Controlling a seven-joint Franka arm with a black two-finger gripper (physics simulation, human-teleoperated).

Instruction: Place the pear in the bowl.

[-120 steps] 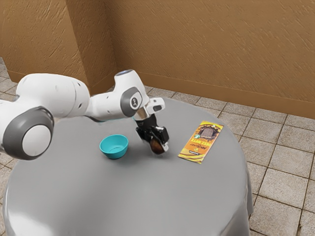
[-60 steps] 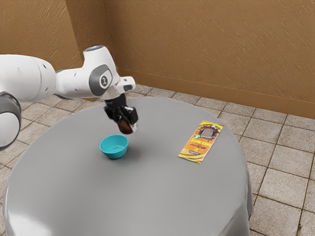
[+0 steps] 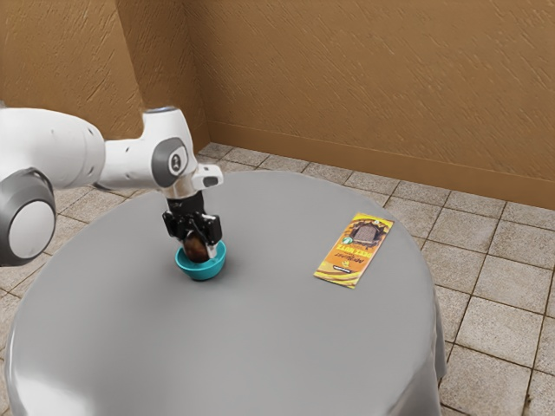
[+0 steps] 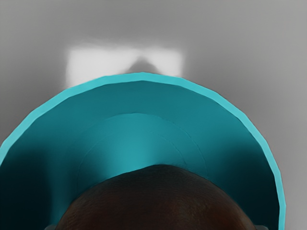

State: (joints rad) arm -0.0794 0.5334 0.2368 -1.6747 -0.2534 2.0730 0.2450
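My black gripper (image 3: 199, 248) points down at the turquoise bowl (image 3: 205, 272) in the exterior view, shut on the brown pear (image 3: 194, 249). The pear's lower part is at the height of the bowl's opening, within its rim. In the wrist view the dark pear (image 4: 158, 201) covers part of the bowl (image 4: 139, 100), whose inner wall and floor show beyond it. Whether the pear touches the bowl cannot be told.
A yellow and orange chocolate packet (image 3: 354, 251) lies flat on the round grey table (image 3: 286, 338), toward the exterior view's right of the bowl. A brown wall stands behind the table.
The gripper has carried the pear from beside the packet toward the exterior view's left, first up, then down to the bowl's opening. Bowl and packet have stayed put.
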